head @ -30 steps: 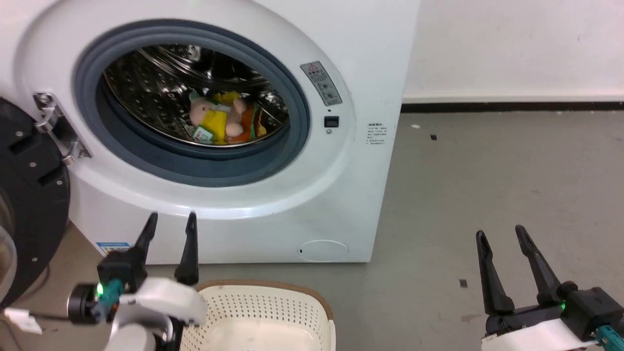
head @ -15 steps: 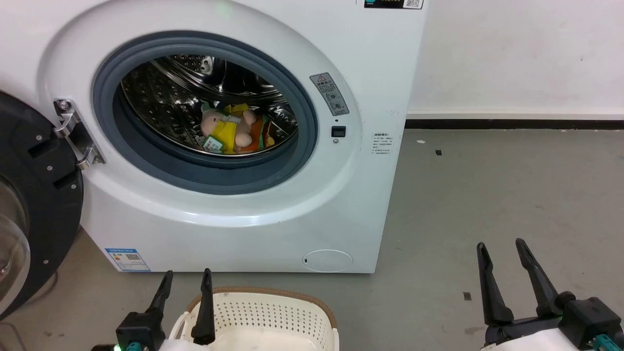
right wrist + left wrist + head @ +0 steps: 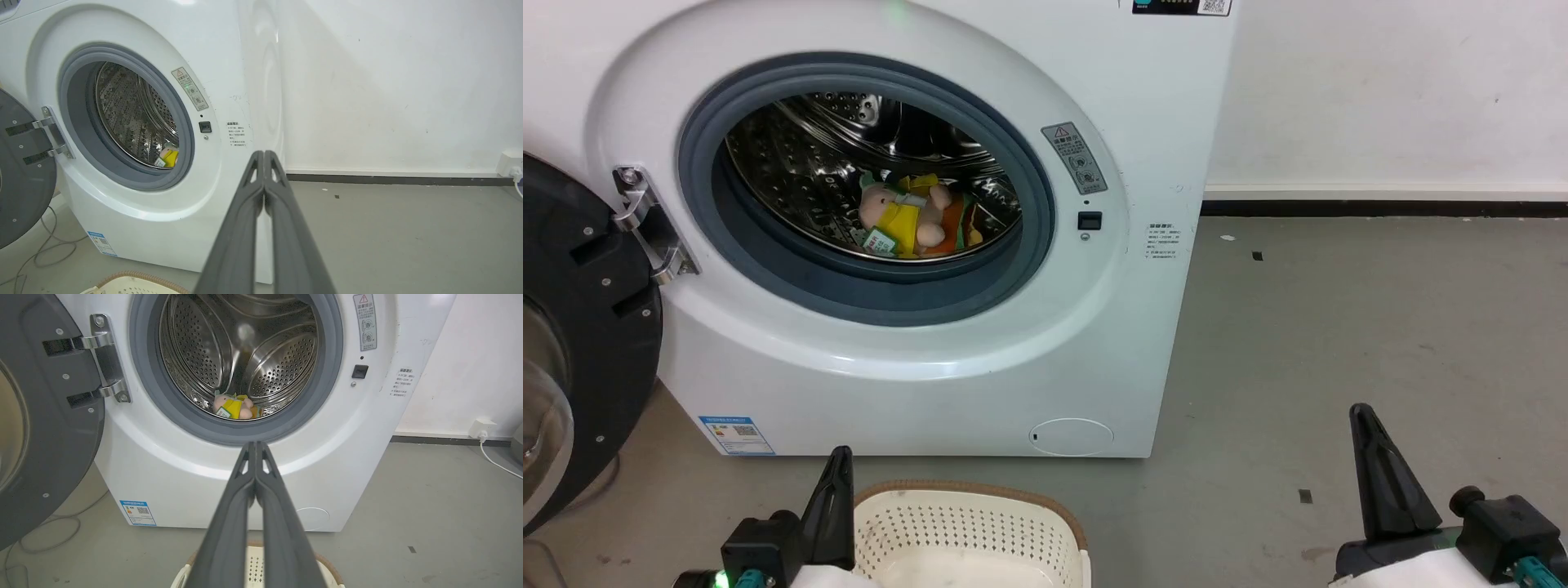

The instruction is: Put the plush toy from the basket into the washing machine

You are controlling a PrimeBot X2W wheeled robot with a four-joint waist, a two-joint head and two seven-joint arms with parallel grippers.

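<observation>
The plush toy (image 3: 913, 221), pink and yellow beside its orange burger part, lies on the bottom of the steel drum of the white washing machine (image 3: 1127, 147); it also shows in the left wrist view as the plush toy (image 3: 233, 408) and in the right wrist view as the plush toy (image 3: 168, 157). The black door (image 3: 580, 327) hangs open at the left. The cream basket (image 3: 968, 531) stands on the floor before the machine with nothing in its visible part. My left gripper (image 3: 837, 465) is shut and holds nothing, at the basket's left rim. My right gripper (image 3: 1364, 425) is shut over bare floor.
Grey floor (image 3: 1339, 327) stretches right of the machine to a white wall with a dark skirting. A wall socket with a white cable (image 3: 482, 430) sits low on that wall. A thin cable (image 3: 45, 245) lies on the floor under the open door.
Both grippers have gone from open to shut. The left gripper has drawn back a little at the basket's rim. The camera tilted up earlier.
</observation>
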